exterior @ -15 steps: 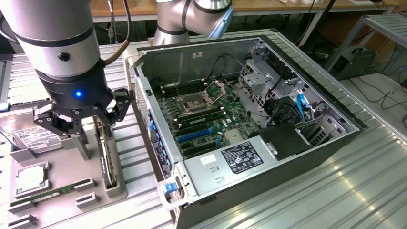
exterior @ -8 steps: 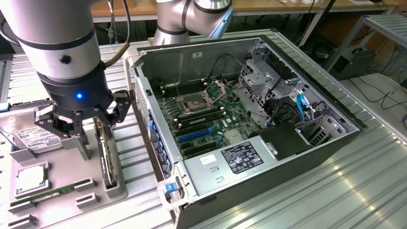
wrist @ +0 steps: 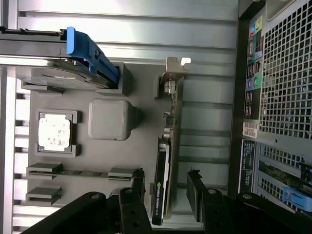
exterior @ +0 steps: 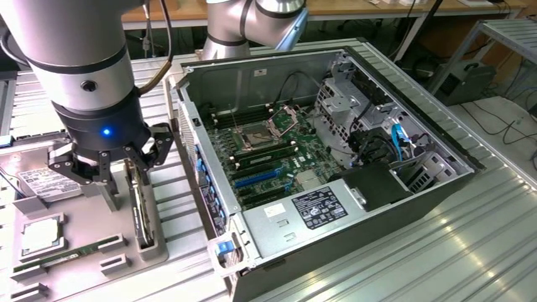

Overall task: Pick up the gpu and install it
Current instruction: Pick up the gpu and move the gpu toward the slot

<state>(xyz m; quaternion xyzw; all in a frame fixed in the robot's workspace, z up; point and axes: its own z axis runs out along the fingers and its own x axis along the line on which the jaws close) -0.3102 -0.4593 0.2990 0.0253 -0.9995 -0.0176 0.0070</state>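
Note:
The gpu (exterior: 145, 217) stands on its edge in a grey holder on the parts tray (exterior: 80, 217), at the exterior view's left. In the wrist view the gpu (wrist: 165, 156) is a thin card with its silver bracket at the far end. My gripper (exterior: 124, 185) is lowered over it and open. In the wrist view the gripper (wrist: 166, 189) has one black finger (wrist: 138, 187) on each side of the card's near end, with a gap between each finger and the card. The open computer case (exterior: 210, 94) lies beside the tray, its motherboard (exterior: 268, 151) exposed.
On the tray lie a hard drive (exterior: 42, 182) in a blue-handled caddy (wrist: 90, 53), a CPU (wrist: 54, 131), a RAM stick (wrist: 80, 171) and a grey block (wrist: 109, 119). The case's rear panel (wrist: 282, 73) stands close beside the gpu. Blue slots (exterior: 256, 179) sit on the motherboard.

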